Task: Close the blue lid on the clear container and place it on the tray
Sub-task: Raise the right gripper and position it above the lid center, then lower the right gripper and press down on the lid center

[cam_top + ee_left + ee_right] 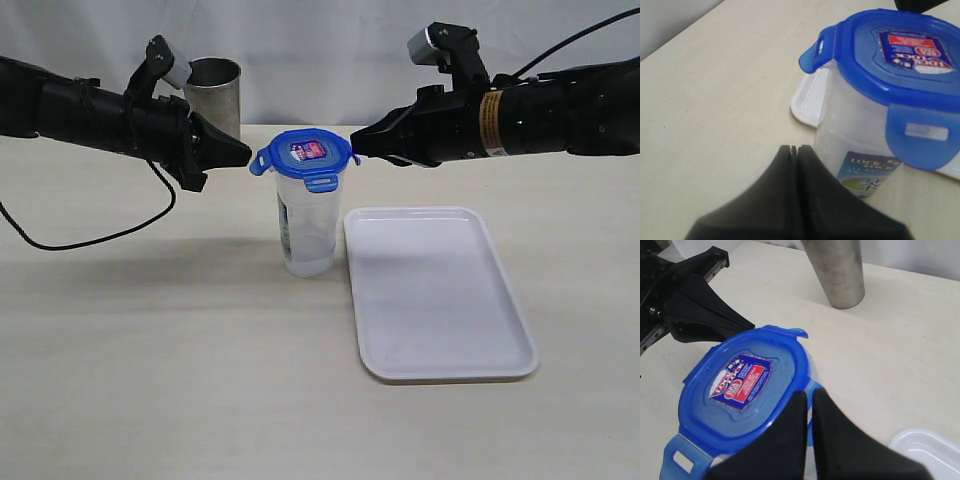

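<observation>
"Two grippers: how do yours stand?"
"Both have their jaws pressed together and hold nothing. My left gripper (245, 155) points at the blue lid (307, 155) from one side and my right gripper (355, 143) from the other, close at its rim. I cannot tell whether either touches it."
"And the clear container (305, 230)?"
"Upright on the pale beige tabletop (150, 350), lid on top, just beside the white tray (440, 300), not on it."
"Around it?"
"A steel tumbler (215, 95) stands behind, near the plain white wall (320, 50). A black cable (100, 240) trails under my left arm."
</observation>
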`<state>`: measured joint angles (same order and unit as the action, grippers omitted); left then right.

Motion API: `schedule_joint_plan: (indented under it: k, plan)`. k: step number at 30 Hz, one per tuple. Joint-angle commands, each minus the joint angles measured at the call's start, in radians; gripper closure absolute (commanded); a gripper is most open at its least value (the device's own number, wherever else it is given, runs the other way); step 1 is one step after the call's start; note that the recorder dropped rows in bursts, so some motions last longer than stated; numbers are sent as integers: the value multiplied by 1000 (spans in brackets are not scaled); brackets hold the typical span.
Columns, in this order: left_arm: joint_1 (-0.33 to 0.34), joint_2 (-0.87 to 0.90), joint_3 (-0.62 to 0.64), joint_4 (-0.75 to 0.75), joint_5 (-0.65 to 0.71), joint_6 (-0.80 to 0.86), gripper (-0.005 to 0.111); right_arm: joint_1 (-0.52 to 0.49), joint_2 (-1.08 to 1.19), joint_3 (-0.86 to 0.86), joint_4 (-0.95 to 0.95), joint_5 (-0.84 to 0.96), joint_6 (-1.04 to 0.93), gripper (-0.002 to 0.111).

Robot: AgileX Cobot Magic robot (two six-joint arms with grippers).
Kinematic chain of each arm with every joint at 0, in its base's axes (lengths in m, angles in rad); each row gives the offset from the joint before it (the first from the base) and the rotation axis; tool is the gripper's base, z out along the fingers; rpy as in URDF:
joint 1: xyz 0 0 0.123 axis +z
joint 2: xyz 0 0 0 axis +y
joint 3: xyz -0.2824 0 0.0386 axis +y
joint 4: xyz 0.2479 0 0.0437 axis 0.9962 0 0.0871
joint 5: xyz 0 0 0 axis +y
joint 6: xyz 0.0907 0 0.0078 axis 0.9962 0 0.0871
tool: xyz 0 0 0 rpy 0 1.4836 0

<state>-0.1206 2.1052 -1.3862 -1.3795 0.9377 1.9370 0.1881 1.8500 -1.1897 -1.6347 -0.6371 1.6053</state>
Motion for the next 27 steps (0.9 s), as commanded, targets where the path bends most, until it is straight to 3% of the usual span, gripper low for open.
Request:
schedule_joint_plan:
  k: [1,15,23,27]
  plan:
    - [-2,-8,-2,-8,15,-3,107,1,1,-7,7,-19,-12,104]
    - [-2,-8,-2,-11,17,-1,107,1,-32,-7,-3,-11,-40,104]
    - [-2,-18,-2,-27,-12,33,107,3,-67,-7,40,-196,-67,104]
    - [-2,-20,-2,-25,-10,31,107,57,-65,-7,52,-121,-79,104]
